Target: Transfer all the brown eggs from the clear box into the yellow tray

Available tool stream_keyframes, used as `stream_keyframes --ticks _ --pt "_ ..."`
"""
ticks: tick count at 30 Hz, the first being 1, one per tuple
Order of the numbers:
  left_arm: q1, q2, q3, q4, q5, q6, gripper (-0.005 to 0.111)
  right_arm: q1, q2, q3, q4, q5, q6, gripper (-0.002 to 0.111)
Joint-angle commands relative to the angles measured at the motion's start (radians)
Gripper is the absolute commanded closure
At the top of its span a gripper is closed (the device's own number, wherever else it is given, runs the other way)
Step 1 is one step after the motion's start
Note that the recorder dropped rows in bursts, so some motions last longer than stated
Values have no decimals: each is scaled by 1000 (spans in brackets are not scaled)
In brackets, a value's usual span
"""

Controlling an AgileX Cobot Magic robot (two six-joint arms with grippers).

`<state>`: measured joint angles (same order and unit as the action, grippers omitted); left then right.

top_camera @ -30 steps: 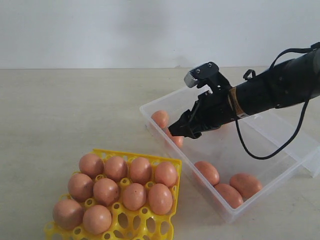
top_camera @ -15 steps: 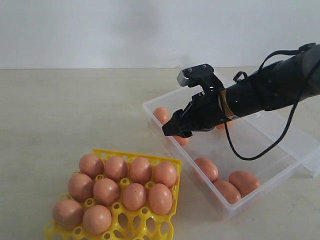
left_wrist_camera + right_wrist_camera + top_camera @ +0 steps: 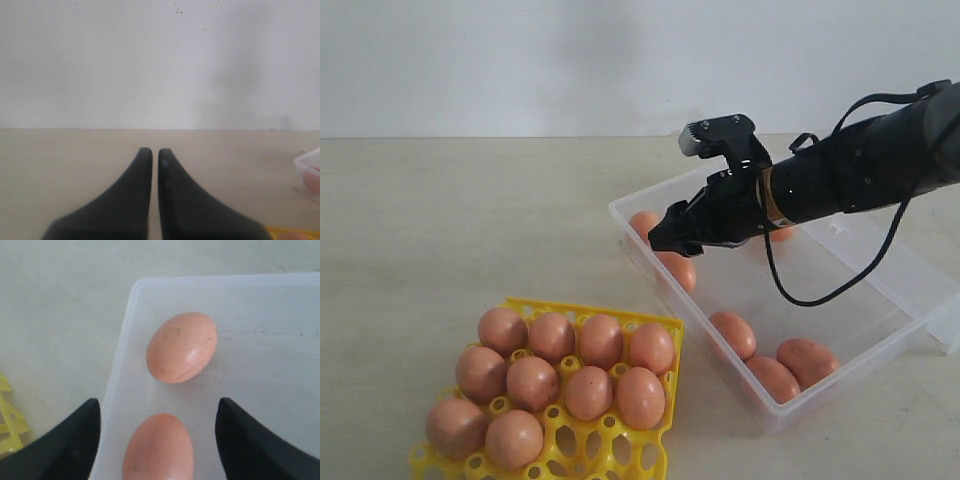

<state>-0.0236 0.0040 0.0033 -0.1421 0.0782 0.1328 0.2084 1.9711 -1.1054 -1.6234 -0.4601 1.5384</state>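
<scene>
The clear box (image 3: pixel 830 300) lies on the right, holding several brown eggs, among them one (image 3: pixel 642 222) in its far left corner and one (image 3: pixel 678 270) beside it. My right gripper (image 3: pixel 665 238) hovers open over these two. In the right wrist view the right gripper (image 3: pixel 158 404) straddles the nearer egg (image 3: pixel 158 447) without touching it. The other egg (image 3: pixel 181 347) lies beyond, close to the box wall (image 3: pixel 125 340). The yellow tray (image 3: pixel 620 450) at the lower left holds several brown eggs (image 3: pixel 588 390). My left gripper (image 3: pixel 154 151) is shut and empty above bare table.
Three more eggs (image 3: pixel 772 378) cluster at the box's near right end, and one shows behind the right arm (image 3: pixel 780 233). The left wrist view catches a corner of the box (image 3: pixel 306 159) and an edge of the yellow tray (image 3: pixel 290 232).
My right gripper has moved left and toward the box's far left corner, still open. The box has shifted slightly. The eggs in the tray have not moved.
</scene>
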Motion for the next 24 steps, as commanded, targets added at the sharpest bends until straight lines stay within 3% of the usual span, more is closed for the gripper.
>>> stream_keyframes --ticks 1,9,24 --pt "1 -4 -3 -3 -6 -7 103 -1 -15 -35 0 -14 18 50" --pt "1 -4 -3 -3 -6 -7 103 -1 -17 -30 -121 29 305 50" --pt "1 -4 -3 -3 -4 -7 103 -1 13 -24 -121 11 314 50"
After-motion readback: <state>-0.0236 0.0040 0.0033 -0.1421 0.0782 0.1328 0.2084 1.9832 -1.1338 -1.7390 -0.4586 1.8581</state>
